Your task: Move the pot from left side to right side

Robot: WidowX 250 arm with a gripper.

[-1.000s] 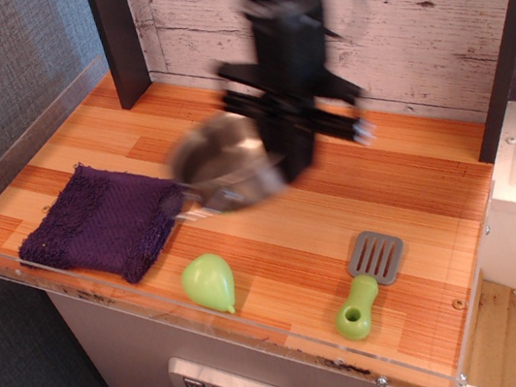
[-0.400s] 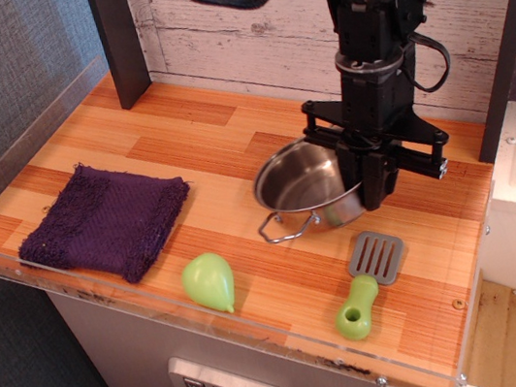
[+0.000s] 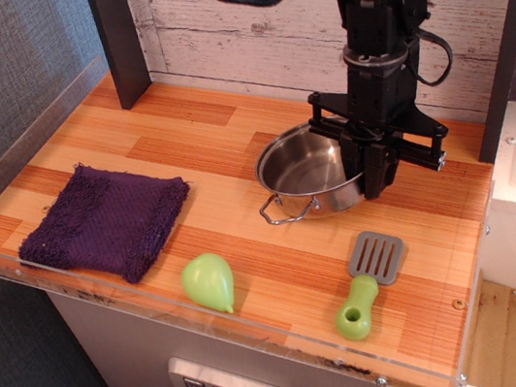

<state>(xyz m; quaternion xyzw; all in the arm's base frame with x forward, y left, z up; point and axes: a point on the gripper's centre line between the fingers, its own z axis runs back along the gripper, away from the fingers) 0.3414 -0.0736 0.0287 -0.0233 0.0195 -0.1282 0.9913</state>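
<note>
pincer (image 3: 375,178): I clamp the pot (image 3: 309,173) by its right rim
pot: level, right of the counter (image 3: 228,129) middle, near release

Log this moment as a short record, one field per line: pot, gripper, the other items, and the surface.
pot: upright, right of centre on the counter, one loop handle facing front
gripper: at the pot's right rim, fingers pointing down; closed on it
cloth: purple, front left
pear toy: green, front edge
spatula: green handle, front right
counter: wood
</note>
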